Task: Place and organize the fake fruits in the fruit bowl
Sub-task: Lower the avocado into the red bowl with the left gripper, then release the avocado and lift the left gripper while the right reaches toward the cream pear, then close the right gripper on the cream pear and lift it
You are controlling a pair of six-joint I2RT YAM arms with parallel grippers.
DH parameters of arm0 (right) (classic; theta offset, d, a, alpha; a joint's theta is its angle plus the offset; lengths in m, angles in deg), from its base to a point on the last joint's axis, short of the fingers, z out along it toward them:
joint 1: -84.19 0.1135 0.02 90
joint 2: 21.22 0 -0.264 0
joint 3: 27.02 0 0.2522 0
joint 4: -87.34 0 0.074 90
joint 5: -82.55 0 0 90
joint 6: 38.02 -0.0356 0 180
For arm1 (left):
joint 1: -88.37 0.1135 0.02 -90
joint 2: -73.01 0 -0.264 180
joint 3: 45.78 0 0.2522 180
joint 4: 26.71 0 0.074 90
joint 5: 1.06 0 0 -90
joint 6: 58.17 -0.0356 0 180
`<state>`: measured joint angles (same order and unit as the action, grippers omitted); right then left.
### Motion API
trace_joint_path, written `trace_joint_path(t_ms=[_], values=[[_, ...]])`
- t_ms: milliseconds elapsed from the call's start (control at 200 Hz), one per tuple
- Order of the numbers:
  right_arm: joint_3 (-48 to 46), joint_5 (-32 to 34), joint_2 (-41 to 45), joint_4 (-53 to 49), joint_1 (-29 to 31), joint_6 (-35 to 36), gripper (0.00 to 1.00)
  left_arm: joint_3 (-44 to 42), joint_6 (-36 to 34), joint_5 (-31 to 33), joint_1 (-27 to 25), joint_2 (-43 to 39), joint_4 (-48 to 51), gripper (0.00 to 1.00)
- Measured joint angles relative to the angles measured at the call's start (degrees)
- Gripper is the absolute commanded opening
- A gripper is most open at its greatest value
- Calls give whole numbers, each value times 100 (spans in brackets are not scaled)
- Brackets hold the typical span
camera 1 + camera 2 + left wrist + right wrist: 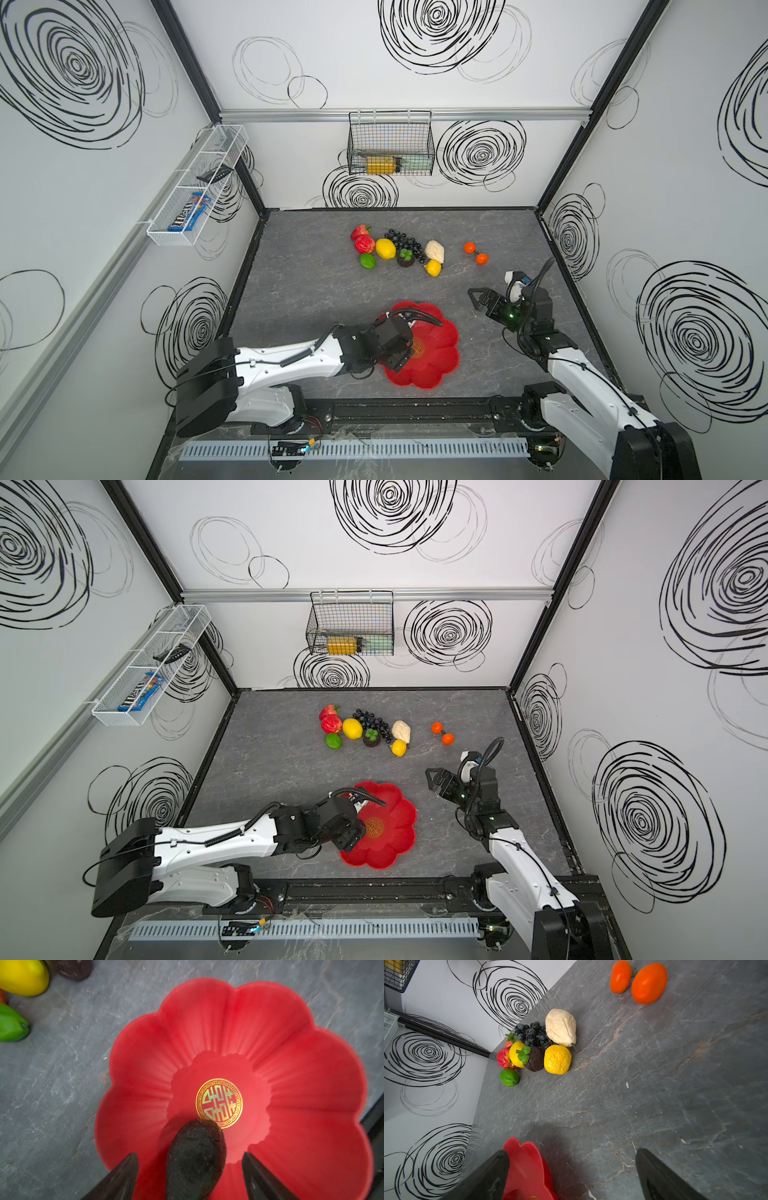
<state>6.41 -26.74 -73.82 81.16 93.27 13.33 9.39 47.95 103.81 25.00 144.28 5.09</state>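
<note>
The red scalloped fruit bowl (pixel 440 353) (pixel 395 833) (pixel 291 1064) sits front centre on the grey table. A dark avocado (pixel 195 1157) lies inside it beside the gold emblem. My left gripper (pixel 401 353) (pixel 189 1154) hovers over the bowl, open, a gap on each side of the avocado. At the back lie strawberry (pixel 360 231), red apple (pixel 365 244), lemon (pixel 385 248), black grapes (pixel 401 239), lime (pixel 367 261), mangosteen (pixel 405 257), beige lumpy fruit (pixel 434 251), a smaller lemon (pixel 433 268) and two oranges (pixel 469 247) (pixel 649 982). My right gripper (pixel 473 297) (pixel 572 1151) stands open and empty, right of the bowl.
A black wire basket (pixel 390 149) with a yellow container hangs on the back wall. A white mesh basket (pixel 195 187) holding a blue packet hangs on the left wall. A black rail (pixel 415 411) runs along the table's front edge.
</note>
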Motion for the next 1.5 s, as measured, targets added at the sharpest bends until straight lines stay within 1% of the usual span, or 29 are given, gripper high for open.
trace_joint_path(t_ms=[110, 215, 340, 465, 580, 690, 801, 866, 961, 1046, 1226, 1346, 1501], values=[[271, -59, -372, -4, 11, 50, 98, -136, -2, 11, 11, -428, -350, 85], [623, -72, -820, -17, 101, 155, 97, -452, 35, 44, 96, -933, -789, 87], [1327, -63, -1587, -76, 321, 356, 98, -1246, 345, 39, 522, -1803, -1615, 91], [2269, -15, -2549, -203, 544, 599, 98, -2186, 776, -59, 1143, -2634, -2551, 92], [3252, 188, -3458, -498, 667, 872, 98, -2990, 1012, -136, 1580, -3239, -3307, 93], [4413, 413, -4465, -1034, 702, 1176, 98, -3663, 1207, -459, 1954, -3893, -3864, 94], [5357, 570, -5316, -1453, 715, 1421, 97, -4068, 1333, -699, 2166, -4524, -4203, 95], [5759, 675, -5722, -1659, 726, 1537, 97, -4079, 1373, -833, 2234, -4774, -4319, 96], [6236, 857, -6205, -1989, 780, 1674, 97, -4079, 1419, -964, 2271, -4999, -4605, 97], [6623, 999, -6555, -2247, 870, 1790, 97, -4079, 1460, -1043, 2302, -5023, -4739, 97], [7066, 1147, -6911, -2531, 984, 1928, 97, -4079, 1528, -1145, 2332, -4944, -5005, 100], [7263, 1200, -7040, -2680, 1014, 1978, 94, -4079, 1550, -1200, 2339, -4872, -5088, 99], [7469, 1224, -7224, -2754, 1014, 2044, 86, -4079, 1589, -1239, 2367, -4865, -5176, 96]])
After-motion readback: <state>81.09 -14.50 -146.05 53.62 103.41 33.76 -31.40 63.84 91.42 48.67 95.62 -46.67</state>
